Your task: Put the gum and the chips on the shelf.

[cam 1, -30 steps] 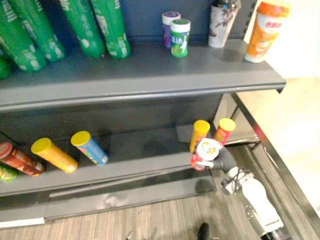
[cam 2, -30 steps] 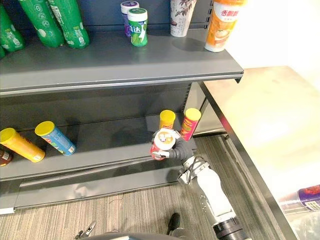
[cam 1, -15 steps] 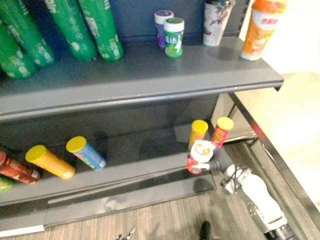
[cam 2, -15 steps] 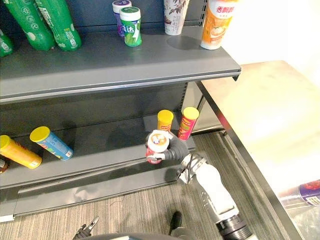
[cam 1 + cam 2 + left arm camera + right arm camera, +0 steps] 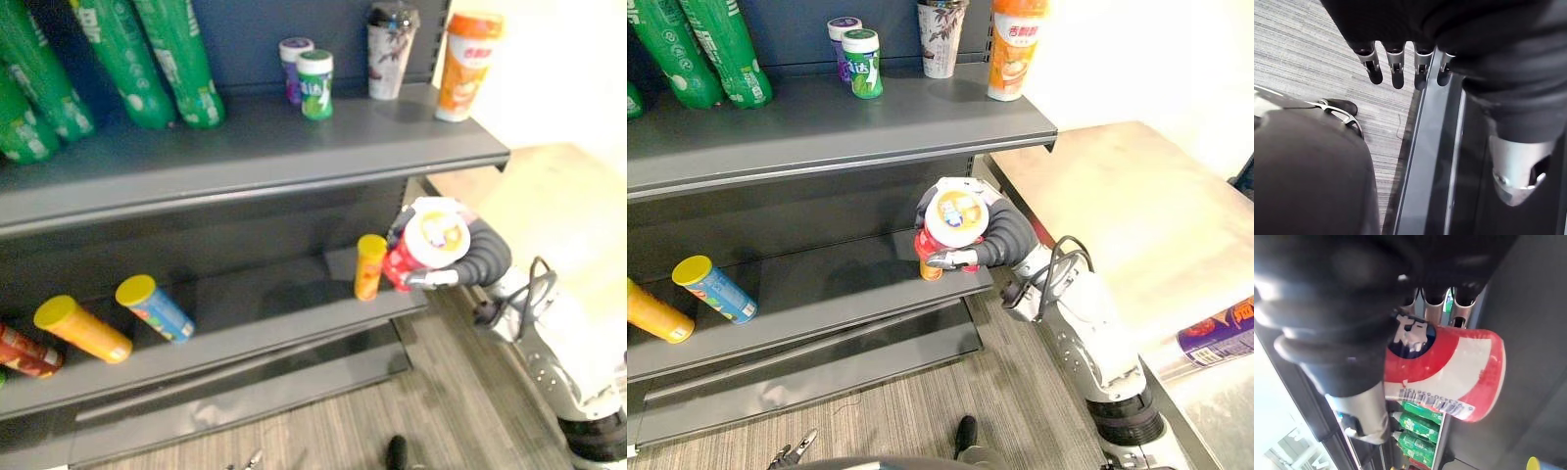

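- The red gum bottle is clamped in the right hand, base aimed at the lower shelf's right front corner.
- The left hand is held straight-fingered, empty.

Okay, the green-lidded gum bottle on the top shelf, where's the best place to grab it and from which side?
Likely round the body of the green-lidded gum bottle, below the lid, coming from the front. It stands upright, and the purple-lidded bottle sits close behind it, so the front looks free.
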Controlling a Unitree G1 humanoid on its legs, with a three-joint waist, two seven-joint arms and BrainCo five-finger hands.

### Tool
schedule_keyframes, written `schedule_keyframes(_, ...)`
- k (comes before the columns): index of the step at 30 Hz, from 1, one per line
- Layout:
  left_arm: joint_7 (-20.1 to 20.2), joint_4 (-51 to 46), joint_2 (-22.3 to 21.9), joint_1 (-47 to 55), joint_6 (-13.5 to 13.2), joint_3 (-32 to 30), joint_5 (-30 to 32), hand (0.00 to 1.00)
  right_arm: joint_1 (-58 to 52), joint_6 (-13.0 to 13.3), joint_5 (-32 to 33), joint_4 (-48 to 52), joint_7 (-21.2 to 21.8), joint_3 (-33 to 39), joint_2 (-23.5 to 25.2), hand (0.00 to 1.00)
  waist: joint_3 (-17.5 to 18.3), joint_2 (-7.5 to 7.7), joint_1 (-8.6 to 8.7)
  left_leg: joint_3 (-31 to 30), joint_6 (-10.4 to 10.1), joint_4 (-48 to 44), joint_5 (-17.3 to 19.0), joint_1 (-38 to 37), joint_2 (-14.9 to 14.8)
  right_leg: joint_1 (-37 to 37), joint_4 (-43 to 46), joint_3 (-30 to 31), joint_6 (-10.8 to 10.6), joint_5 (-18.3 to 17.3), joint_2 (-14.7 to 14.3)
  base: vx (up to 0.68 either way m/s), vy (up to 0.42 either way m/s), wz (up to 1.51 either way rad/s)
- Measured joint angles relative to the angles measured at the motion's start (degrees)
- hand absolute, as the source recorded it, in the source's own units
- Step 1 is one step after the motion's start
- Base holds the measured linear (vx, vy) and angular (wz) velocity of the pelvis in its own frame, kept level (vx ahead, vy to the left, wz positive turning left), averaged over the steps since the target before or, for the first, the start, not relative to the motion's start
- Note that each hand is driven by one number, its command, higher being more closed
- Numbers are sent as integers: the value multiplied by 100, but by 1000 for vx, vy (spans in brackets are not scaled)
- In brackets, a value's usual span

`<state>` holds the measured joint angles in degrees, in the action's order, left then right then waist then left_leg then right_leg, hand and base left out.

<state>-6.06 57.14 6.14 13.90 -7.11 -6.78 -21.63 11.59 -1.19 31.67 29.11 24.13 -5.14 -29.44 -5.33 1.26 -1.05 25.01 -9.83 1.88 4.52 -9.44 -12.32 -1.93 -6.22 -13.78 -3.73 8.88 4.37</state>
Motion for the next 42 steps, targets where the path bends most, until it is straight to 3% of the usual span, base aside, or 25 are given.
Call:
schedule_keyframes(3,4,4,9,10,-17,-35,8,0,217,-14,7,-1,-59,26,-11,100,45,46,18,52,-11,14,-65,0,0,-54,1,26,31,23,-20,17,0,-9)
schedule_keyframes(7,-16,8,33,8,-20,-34,9,0,897,-7,25,-155,-514,27,-30,100,97,90,38,69,3,60,-96,-9,21,-70,2,8,48,76,-16,14,8,-2)
schedule_keyframes(16,-96,-1,43,-9,19,-31,28,0,2335,-19,-39,-1956,-1319,-366,-112,100,141,154,-117,-229,73,101,-142,40,110,45,0,-237,31,87,93,-11,12,16)
schedule_keyframes(26,-164,-71,34,5,239,-36,57,0,3200,-54,-261,-3338,-1359,-875,-105,100,141,162,-400,-548,105,229,-317,136,123,96,-26,-543,28,80,153,-19,-2,17)
schedule_keyframes(42,-222,-346,44,48,414,-13,263,0,3972,114,-486,-4633,-1498,-1075,-82,100,128,184,-553,-920,113,373,-507,303,101,114,-27,-908,41,44,187,1,-2,11)
